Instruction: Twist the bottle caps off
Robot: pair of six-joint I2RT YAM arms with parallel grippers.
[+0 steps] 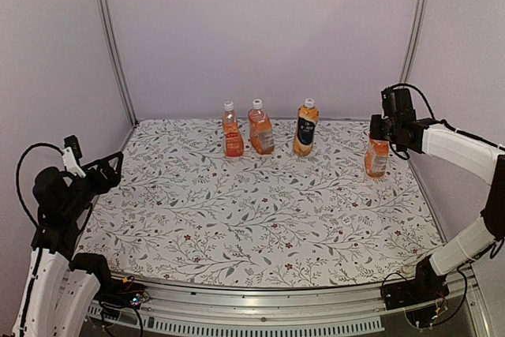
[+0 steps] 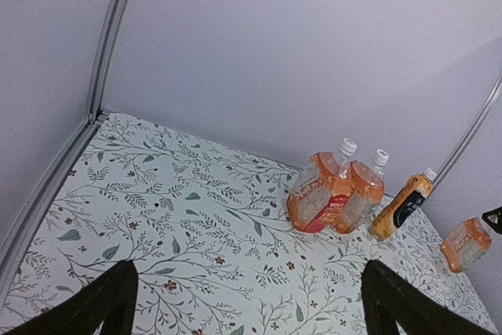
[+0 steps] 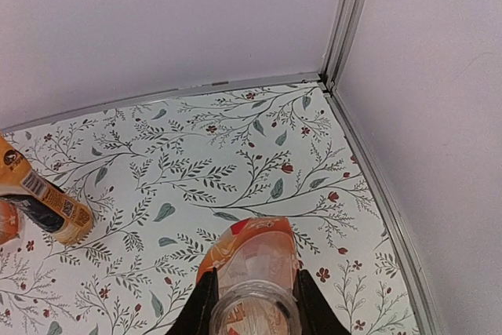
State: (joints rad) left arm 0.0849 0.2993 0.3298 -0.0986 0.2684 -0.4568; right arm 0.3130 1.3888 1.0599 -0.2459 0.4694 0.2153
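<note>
The right gripper (image 3: 255, 292) has its jaws pinched almost shut on the neck of a bottle (image 3: 251, 253) of orange drink. The top of this bottle looks open, and I see no cap on it. It stands near the right edge of the table (image 1: 237, 226). The left gripper (image 1: 115, 170) is far off at the left side. Its jaws are spread wide with nothing in them. Three white caps (image 1: 256, 103) sit on the other bottles (image 1: 305, 128) at the back.

What could go wrong? The held bottle looks open, so a tilt or a jerk could spill drink. A quick let-go could tip it. Two back bottles stand just beside each other, so a reach for one could bump the other.

The table is white with leaves and small red flowers. The walls (image 1: 260, 29) are plain pale purple, with metal poles (image 1: 110, 37) in the corners.
</note>
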